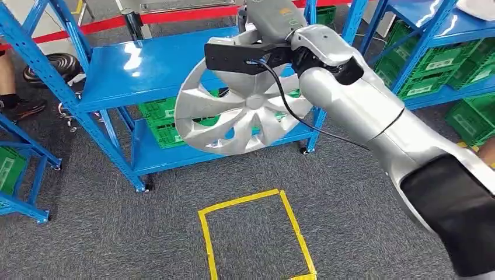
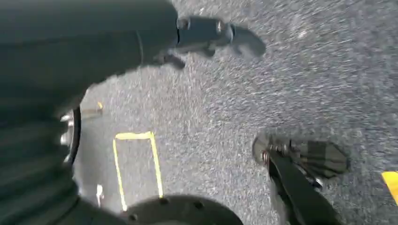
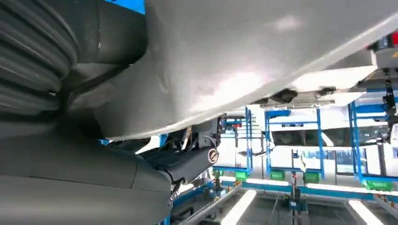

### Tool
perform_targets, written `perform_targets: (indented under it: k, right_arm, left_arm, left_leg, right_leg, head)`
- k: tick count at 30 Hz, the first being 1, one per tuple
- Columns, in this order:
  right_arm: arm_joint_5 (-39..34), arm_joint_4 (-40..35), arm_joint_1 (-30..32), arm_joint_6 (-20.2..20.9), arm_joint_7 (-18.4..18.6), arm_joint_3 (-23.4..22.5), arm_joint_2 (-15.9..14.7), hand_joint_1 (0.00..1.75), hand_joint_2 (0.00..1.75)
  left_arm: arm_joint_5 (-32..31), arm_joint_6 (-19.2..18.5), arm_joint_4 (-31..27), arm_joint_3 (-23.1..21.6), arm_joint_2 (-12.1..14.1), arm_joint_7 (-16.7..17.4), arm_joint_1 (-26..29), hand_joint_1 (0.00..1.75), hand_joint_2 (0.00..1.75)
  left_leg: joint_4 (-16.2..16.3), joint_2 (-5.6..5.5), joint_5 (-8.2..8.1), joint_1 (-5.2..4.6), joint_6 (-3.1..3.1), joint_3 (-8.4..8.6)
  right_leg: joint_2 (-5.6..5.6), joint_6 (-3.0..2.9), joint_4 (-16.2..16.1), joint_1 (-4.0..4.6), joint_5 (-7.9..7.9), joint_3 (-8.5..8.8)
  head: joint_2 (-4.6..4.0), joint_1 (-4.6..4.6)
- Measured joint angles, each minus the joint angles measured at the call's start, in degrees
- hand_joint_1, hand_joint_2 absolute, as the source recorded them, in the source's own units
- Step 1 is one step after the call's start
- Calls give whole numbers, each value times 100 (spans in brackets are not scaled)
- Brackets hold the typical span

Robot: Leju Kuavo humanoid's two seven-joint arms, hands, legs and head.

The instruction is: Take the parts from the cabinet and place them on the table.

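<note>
A silver wheel cover (image 1: 245,111) with curved spokes hangs tilted in the air in front of the blue cabinet (image 1: 140,64). My right hand (image 1: 273,20) grips it at its upper rim, partly hidden behind the black wrist bracket. In the right wrist view the cover's pale back (image 3: 263,56) lies right against my right hand (image 3: 84,178). My left hand (image 2: 94,42) hangs over the grey carpet, its thumb (image 2: 206,33) stretched out and nothing in it.
A yellow tape square (image 1: 254,239) marks the carpet below the cover. Green crates (image 1: 157,122) sit on the cabinet's lower shelf, and more crates (image 1: 432,64) fill the rack at the right. Another blue rack (image 1: 17,169) stands at the left. A person's shoe (image 1: 23,108) is near the left edge.
</note>
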Motion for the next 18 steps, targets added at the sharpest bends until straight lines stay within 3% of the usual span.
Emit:
perform_targets:
  k: [2, 3, 4, 5, 7, 8, 9, 10, 11, 12, 13, 14, 15, 16, 18]
  right_arm:
    - [41, 18, -6, -39, 2, 0, 37, 175, 175]
    - [46, 28, 3, -41, -2, 0, 59, 175, 175]
    - [48, 53, -5, -41, -2, 0, 65, 175, 175]
    - [55, 59, -6, -41, 4, 0, 68, 175, 175]
    - [65, 79, -17, -46, 15, -4, 68, 175, 175]
    - [74, 83, -17, -46, 13, -4, 70, 175, 175]
    - [74, 83, -11, -39, 20, -4, 68, 175, 175]
    - [59, 83, -3, -22, 20, -7, 52, 175, 175]
    - [39, 83, 9, -4, 15, -13, 30, 175, 175]
    - [30, 83, 14, 4, -4, -20, 6, 175, 175]
    - [26, 83, 12, 2, -26, -28, -9, 175, 175]
    - [24, 72, 6, -4, -42, -44, -20, 175, 175]
    - [26, 57, 9, -17, -59, -72, -22, 175, 175]
    - [24, 57, 28, -28, -74, -101, -42, 175, 175]
    - [24, 59, 38, -31, -72, -109, -72, 175, 175]
  left_arm:
    - [31, 20, -2, 57, 37, 11, 0, 0, 175]
    - [42, 24, 0, 79, 48, 20, 7, 0, 175]
    - [46, 28, -2, 87, 56, 28, 14, 0, 175]
    - [48, 39, -6, 92, 70, 37, 10, 0, 175]
    - [46, 46, -11, 109, 85, 37, 9, 0, 175]
    - [46, 46, -15, 111, 91, 24, 8, 0, 175]
    - [46, 41, -15, 114, 94, -34, 12, 0, 175]
    - [39, 31, -15, 116, 96, -107, 12, 0, 175]
    - [17, 13, -15, 116, 103, -162, 12, 0, 175]
    - [-13, 4, -15, 116, 109, -201, 9, 0, 175]
    - [-15, -9, -15, 114, 111, -216, 4, 0, 175]
    - [-18, -15, -15, 116, 102, -223, 8, 0, 175]
    - [-18, -22, -15, 116, 111, -229, 15, 0, 175]
    - [-18, -22, -15, 116, 131, -243, 18, 0, 175]
    - [-18, -24, -15, 116, 144, -247, 24, 0, 175]
  left_leg:
    - [44, 10, 72, -43, 98, -103]
    - [19, 15, 149, -16, 192, -167]
    - [13, 46, 229, -4, 257, -186]
    - [13, 47, 303, -6, 317, -279]
    - [19, 45, 455, -20, 346, -464]
    - [27, 45, 531, -35, 358, -558]
    - [37, 48, 597, -50, 364, -651]
    - [46, 51, 663, -62, 365, -742]
    - [54, 51, 733, -77, 363, -841]
    - [58, 50, 799, -95, 360, -925]
    - [63, 48, 857, -98, 357, -977]
    - [71, 46, 906, -102, 332, -1010]
    - [71, 47, 955, -109, 294, -1032]
    - [23, 57, 1027, -82, 250, -1018]
    - [-47, 53, 1152, -88, 177, -1040]
  right_leg:
    - [-5, 78, -90, -4, 143, 6]
    - [-4, 132, -128, -13, 210, -13]
    - [11, 153, -65, -39, 64, -69]
    - [16, 157, 145, -31, -285, -157]
    - [31, 169, 1001, -20, -1033, -365]
    - [38, 172, 1446, -6, -1214, -440]
    - [41, 162, 1739, 3, -1205, -451]
    - [44, 140, 1816, 12, -1055, -369]
    - [51, 98, 1656, 32, -824, -155]
    - [54, 35, 1295, 68, -670, 162]
    - [56, -45, 820, 106, -683, 551]
    - [52, -146, 259, 170, -958, 989]
    - [31, -148, -149, 168, -1097, 1170]
    - [33, -127, -70, 207, -992, 1109]
    - [28, -186, -135, 194, -917, 1065]
  head:
    - [0, 4]
    - [0, -2]
    - [0, 0]
    - [0, 9]
    - [0, 9]
    - [0, 9]
    - [0, 7]
    - [0, 9]
    - [0, 9]
    - [0, 9]
    - [0, 7]
    - [0, 2]
    - [0, -4]
    - [0, 9]
    - [0, 13]
